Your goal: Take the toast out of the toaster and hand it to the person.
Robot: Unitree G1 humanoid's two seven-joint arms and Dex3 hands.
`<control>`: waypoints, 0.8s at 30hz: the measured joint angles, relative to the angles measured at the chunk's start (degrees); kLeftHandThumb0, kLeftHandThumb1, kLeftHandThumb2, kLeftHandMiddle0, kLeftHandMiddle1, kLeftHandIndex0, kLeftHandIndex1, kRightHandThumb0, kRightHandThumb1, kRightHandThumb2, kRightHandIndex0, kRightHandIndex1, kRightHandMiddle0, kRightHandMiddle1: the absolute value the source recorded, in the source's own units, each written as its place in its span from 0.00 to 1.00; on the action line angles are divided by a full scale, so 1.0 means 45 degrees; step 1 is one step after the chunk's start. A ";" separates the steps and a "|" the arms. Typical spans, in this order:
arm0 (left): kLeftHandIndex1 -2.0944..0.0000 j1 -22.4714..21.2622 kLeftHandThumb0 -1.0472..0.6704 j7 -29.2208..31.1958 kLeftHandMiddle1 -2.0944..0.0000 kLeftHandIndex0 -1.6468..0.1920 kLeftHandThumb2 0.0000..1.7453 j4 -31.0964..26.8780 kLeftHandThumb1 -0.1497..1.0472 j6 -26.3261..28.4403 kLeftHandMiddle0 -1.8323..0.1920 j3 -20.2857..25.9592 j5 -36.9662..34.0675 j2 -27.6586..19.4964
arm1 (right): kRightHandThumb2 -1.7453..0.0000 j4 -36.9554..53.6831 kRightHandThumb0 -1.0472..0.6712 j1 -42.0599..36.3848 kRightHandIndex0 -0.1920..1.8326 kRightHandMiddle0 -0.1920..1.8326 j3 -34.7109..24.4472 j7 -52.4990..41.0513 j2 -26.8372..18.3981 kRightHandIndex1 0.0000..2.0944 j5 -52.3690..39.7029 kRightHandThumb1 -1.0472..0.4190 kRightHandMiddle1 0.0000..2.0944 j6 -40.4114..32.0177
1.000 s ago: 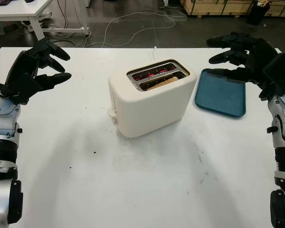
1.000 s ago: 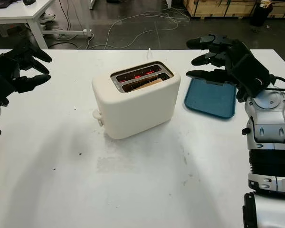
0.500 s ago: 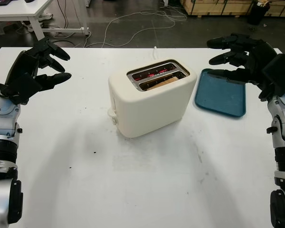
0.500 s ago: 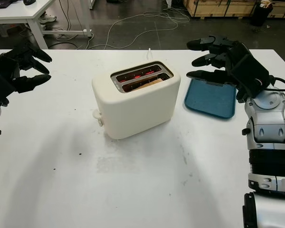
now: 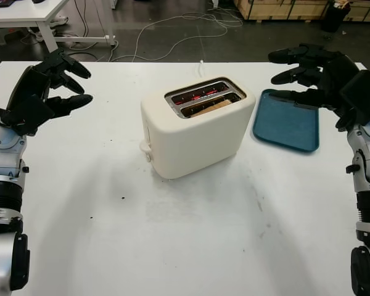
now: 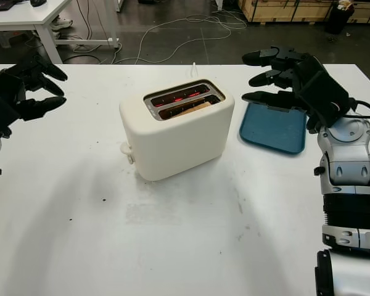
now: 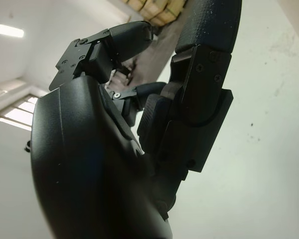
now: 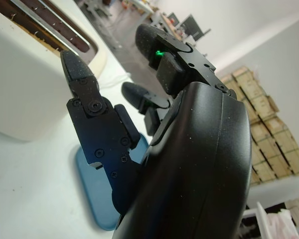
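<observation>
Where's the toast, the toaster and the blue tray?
toast point(image 5: 211, 108): left eye view, its top edge in the nearer slot.
toaster point(image 5: 194, 143): left eye view, front wall.
blue tray point(image 6: 272, 129): right eye view, bare floor.

One cream-white, rounded two-slot toaster stands on the one white surface. Its slots number two, and a single brown slice of toast sits in the nearer one. One flat, teal-blue rectangular tray lies beside it. Two black robot hands are up over the surface: one left hand and one right hand, both open. One white cable leaves the surface's far edge behind the toaster.
</observation>
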State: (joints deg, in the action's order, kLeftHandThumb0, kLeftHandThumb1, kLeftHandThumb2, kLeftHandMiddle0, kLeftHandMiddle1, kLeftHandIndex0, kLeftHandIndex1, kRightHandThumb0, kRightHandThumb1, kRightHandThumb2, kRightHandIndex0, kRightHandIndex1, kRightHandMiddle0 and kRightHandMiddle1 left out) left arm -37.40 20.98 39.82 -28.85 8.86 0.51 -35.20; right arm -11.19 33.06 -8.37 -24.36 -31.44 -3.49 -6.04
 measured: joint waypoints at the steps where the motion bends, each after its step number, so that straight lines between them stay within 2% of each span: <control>1: 0.33 0.0000 0.00 0.0000 0.30 0.77 0.07 0.0000 0.89 0.0000 0.75 0.0000 0.0000 0.0000 | 1.00 0.0000 0.41 0.0000 0.29 0.37 0.0000 0.0000 0.0000 0.44 -0.0001 0.26 0.18 0.0000; 24: 0.33 0.0000 0.00 0.0003 0.30 0.77 0.08 0.0000 0.89 0.0000 0.75 0.0000 -0.0002 0.0000 | 1.00 0.0002 0.40 0.0000 0.30 0.38 -0.0001 0.0000 0.0000 0.44 0.0010 0.25 0.18 0.0000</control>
State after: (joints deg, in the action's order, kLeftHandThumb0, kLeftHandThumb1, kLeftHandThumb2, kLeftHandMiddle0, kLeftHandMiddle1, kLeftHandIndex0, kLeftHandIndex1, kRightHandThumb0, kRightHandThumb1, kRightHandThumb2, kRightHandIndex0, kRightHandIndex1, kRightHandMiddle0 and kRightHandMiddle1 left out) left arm -37.40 20.99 39.82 -28.85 8.86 0.50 -35.20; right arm -11.18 33.05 -8.37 -24.35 -31.44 -3.44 -6.04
